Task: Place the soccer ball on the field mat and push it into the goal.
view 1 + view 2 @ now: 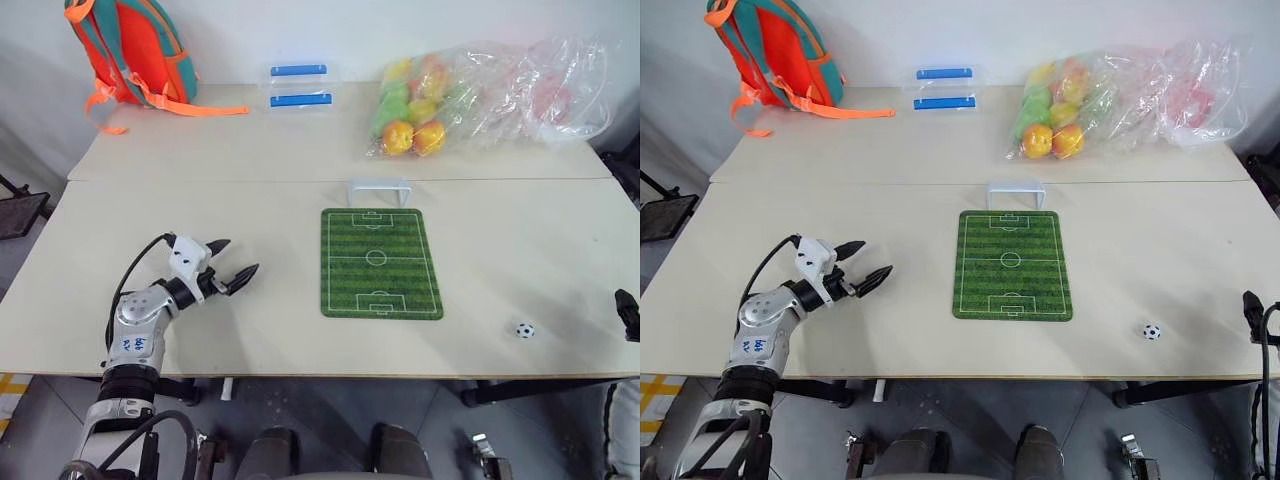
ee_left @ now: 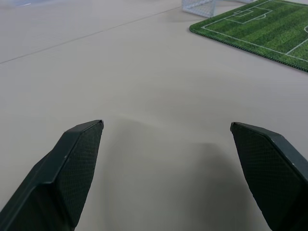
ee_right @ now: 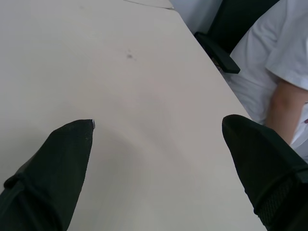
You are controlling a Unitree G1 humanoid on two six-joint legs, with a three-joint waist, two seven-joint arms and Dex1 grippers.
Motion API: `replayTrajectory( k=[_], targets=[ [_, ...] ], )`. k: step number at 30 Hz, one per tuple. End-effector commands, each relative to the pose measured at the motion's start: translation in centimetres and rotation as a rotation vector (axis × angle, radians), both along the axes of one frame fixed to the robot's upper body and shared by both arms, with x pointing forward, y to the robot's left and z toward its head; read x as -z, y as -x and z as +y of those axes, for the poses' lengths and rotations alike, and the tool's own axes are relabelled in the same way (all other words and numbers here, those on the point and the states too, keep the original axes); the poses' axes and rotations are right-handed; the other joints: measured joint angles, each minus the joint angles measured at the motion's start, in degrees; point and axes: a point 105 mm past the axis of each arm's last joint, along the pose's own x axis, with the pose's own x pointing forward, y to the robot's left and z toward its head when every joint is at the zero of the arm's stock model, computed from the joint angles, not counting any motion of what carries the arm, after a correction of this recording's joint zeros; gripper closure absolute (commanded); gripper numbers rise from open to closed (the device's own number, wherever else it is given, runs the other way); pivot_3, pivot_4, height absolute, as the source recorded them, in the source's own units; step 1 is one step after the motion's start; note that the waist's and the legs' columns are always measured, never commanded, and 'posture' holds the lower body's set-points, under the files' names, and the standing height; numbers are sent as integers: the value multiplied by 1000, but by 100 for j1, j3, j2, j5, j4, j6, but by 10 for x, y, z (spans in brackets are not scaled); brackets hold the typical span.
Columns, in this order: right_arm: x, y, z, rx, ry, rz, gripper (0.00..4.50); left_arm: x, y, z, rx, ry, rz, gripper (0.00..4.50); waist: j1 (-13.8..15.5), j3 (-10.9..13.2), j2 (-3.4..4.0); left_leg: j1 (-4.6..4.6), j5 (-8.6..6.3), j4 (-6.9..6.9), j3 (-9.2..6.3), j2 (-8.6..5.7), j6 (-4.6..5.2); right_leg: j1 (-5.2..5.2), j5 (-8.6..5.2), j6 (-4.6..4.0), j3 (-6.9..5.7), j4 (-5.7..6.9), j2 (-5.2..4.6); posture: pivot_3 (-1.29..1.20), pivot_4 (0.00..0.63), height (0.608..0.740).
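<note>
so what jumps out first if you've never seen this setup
The green field mat lies in the middle of the near table, with the small white goal at its far end. The tiny soccer ball sits off the mat near the table's front edge, to the mat's right. At the back stand an orange and teal backpack on the left and a clear bag of coloured balls on the right.

The orange and teal fabric backpack (image 1: 128,45) loses its upper part past the top edge of the head views. The clear crinkled plastic bag of yellow, orange and green balls (image 1: 480,90) blurs its pinkish contents on the right side, so they cannot be told apart. The right gripper (image 1: 628,314) is cut by the right edge, with just a black tip visible. In the right wrist view, a person's white sleeve and forearm (image 3: 284,91) run off the edge.
</note>
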Motion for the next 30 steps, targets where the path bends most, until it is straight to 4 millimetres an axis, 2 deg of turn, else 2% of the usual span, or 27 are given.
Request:
replayTrajectory(
  k=[1, 5, 9, 12, 16, 19, 21, 25, 28, 30],
  targets=[
    [-12, -1, 1, -10, 22, -35, 26, -5, -3, -1, 8, 13, 2, 0, -1, 2, -3, 0, 0, -1, 0, 0, 0, 0, 0, 0, 0, 0, 0, 0, 150, 740],
    [-18, 2, 3, -21, 29, -42, 26, -15, -6, -6, -5, 84, -3, 0, 13, 3, -6, -1, 0, 0, -1, 0, 0, 0, 0, 0, -1, 0, 0, 0, 150, 740],
    [-35, 3, 18, -85, 49, -62, 26, -18, -5, -11, 53, 81, 25, 0, 7, 5, -9, -1, 0, 0, -1, 0, 0, 0, 0, 0, -1, 1, 0, 0, 150, 740],
    [-50, 3, 42, -192, 72, -52, 26, -17, -6, -18, 90, 32, 45, 0, 13, 7, -12, -1, 0, 0, -2, 1, 0, 0, 0, 0, -1, 2, 1, 0, 150, 740],
    [-58, 8, 83, -379, 69, 17, 26, -25, 1, -29, 212, -12, -16, 0, 30, 11, -18, -2, 0, 0, -2, 1, 0, -1, 1, 0, -1, 1, 1, 0, 150, 740],
    [-49, 21, 133, -626, 71, 172, 26, -27, 9, -37, 335, -40, -43, 0, 81, 15, -25, -3, -1, 1, -3, 3, -2, -2, 1, 0, -1, 0, 4, 0, 150, 740],
    [-43, 28, 150, -716, 63, 249, 26, -27, 16, -39, 403, -29, -46, 0, 93, 21, -35, -3, -4, 1, -2, 7, -5, -4, 1, 0, -1, -1, 9, 0, 150, 740],
    [-32, 33, 160, -787, 24, 335, 26, -26, 26, -40, 490, -29, -39, 0, 124, 43, -71, -6, -9, 13, -1, 8, -1, -3, 3, -3, 1, -1, 10, 0, 150, 740],
    [-23, 34, 157, -799, 23, 376, 26, -33, 35, -40, 549, 35, -68, 0, 138, 47, -79, -8, -9, 14, -3, 9, -1, -3, 3, -4, 0, 0, 10, 0, 150, 740],
    [-17, 32, 153, -793, 9, 390, 26, -30, 38, -37, 549, 14, -49, 0, 145, 47, -79, -7, -9, 12, -4, 9, -1, -3, 3, -4, -1, 0, 10, 0, 150, 740]
  ],
)
